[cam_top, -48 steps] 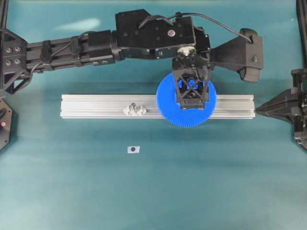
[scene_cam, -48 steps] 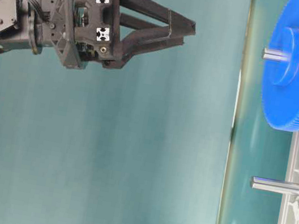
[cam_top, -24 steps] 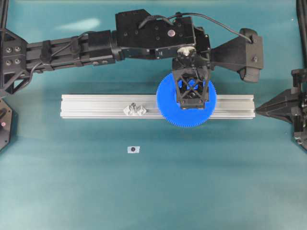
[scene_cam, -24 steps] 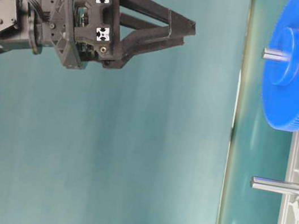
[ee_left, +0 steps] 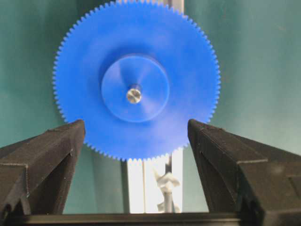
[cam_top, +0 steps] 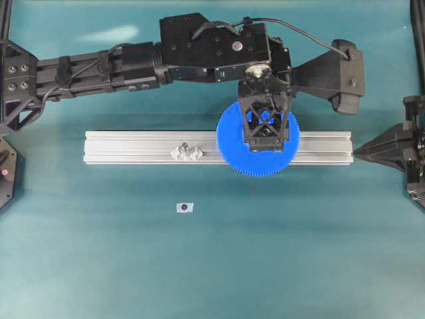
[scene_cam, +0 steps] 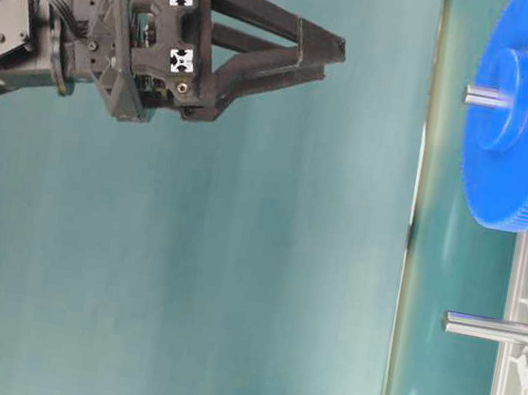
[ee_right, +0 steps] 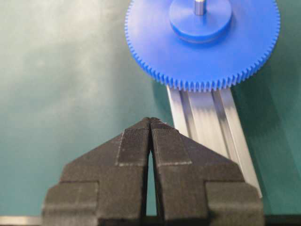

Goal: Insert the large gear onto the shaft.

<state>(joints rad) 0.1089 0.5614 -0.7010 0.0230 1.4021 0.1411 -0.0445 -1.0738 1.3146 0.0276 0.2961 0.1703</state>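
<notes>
The large gear (ee_left: 136, 80) sits on the shaft (ee_left: 134, 95), flat over the aluminium rail (cam_top: 133, 147). Left gripper (ee_left: 136, 136) hovers above, jaws spread wide, clear of the gear's rim. Right gripper (ee_right: 150, 123), jaws closed and empty, rests beyond the rail's end.

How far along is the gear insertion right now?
Done, it seems: the large gear sits on the shaft, whose tip pokes through the hub, flat over the aluminium rail. In hand: nothing. The left gripper is open above the gear, fingers clear of its teeth; the right gripper is shut and off to the side. Left: only backing the left arm away. The second shaft stays bare.
</notes>
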